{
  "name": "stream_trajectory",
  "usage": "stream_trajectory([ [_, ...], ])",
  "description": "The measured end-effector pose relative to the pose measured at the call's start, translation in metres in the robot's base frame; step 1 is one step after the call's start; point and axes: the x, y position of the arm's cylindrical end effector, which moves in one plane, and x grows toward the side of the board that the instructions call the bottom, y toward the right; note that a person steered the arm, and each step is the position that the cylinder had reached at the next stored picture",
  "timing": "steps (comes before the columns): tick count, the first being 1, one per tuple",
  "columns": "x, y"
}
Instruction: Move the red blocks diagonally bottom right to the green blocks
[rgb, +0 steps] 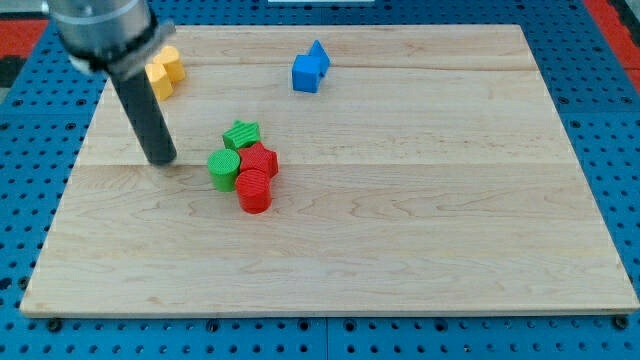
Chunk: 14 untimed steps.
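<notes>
Wooden board (400, 220) on blue pegboard: red and green blocks cluster left of centre.
My tip (161, 160), holding nothing, rests left of the green cylinder (223, 168); the red block (260, 160) touches the green star (241, 134).

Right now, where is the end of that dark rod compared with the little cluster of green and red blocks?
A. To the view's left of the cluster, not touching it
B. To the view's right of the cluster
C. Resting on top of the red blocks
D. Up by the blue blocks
A: my tip sits on the board at the view's left of the green cylinder, with bare wood between them; the red cylinder lies beyond.
</notes>
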Motion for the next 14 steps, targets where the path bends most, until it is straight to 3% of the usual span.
stream_trajectory([
  [1, 0.049, 0.034],
  [2, 0.046, 0.04],
  [7, -0.042, 0.079],
  [9, 0.022, 0.211],
  [10, 0.031, 0.248],
  [11, 0.059, 0.218],
  [12, 0.071, 0.128],
  [13, 0.057, 0.086],
  [14, 0.016, 0.102],
])
